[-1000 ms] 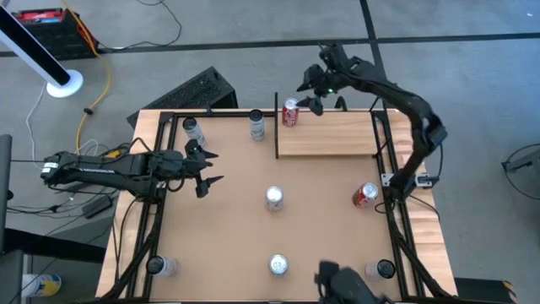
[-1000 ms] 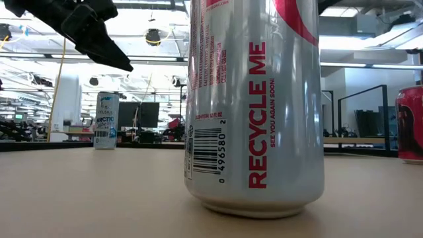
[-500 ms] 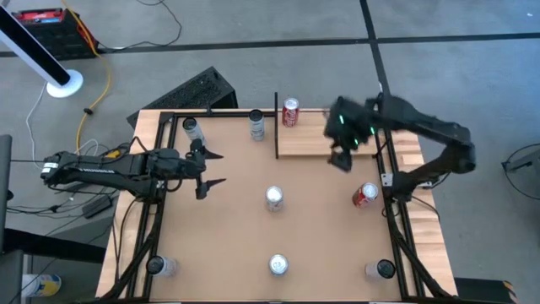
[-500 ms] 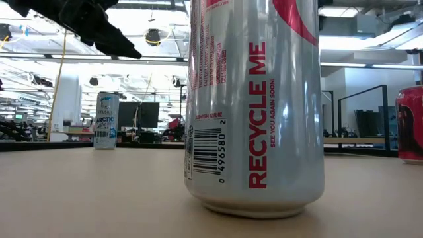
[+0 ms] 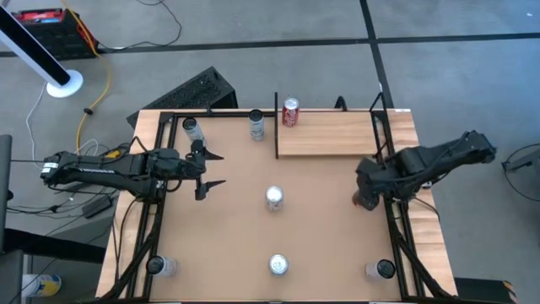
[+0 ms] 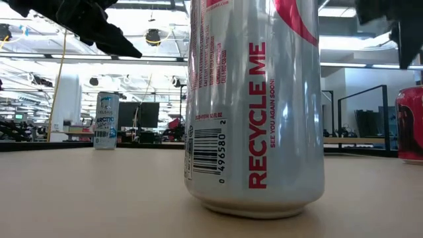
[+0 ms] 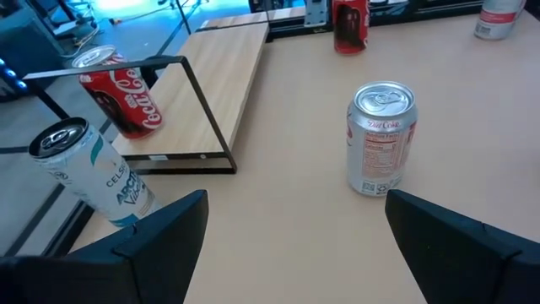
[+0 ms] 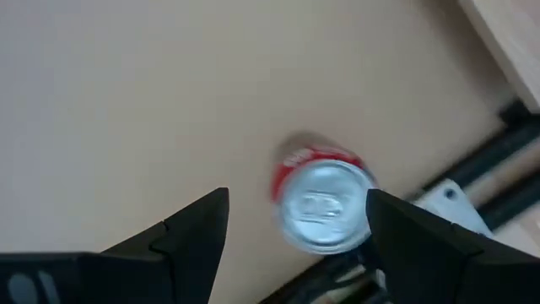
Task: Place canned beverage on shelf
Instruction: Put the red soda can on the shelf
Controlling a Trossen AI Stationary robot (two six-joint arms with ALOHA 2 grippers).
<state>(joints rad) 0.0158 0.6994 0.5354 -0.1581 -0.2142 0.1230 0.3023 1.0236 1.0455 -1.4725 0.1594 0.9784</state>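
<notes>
Can [image 5: 290,111] on shelf [image 5: 329,135], left end

Probably an open-plan lab, monitors [image 6: 135,114], ceiling lights [image 6: 153,36], floor cables [image 5: 93,101]

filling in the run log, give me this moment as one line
right gripper: open, above red can by table's right edge | left gripper: open, waiting left | shelf: one red can on it

The scene was evenly and brightly lit from overhead, and only soft shadows were cast on the tabletop [image 5: 321,219]. Ceiling lights in the low view were blown out, and glare was seen on the silver can [image 6: 254,106]. The red can [image 8: 323,205] was motion-blurred in the right wrist view.
</notes>
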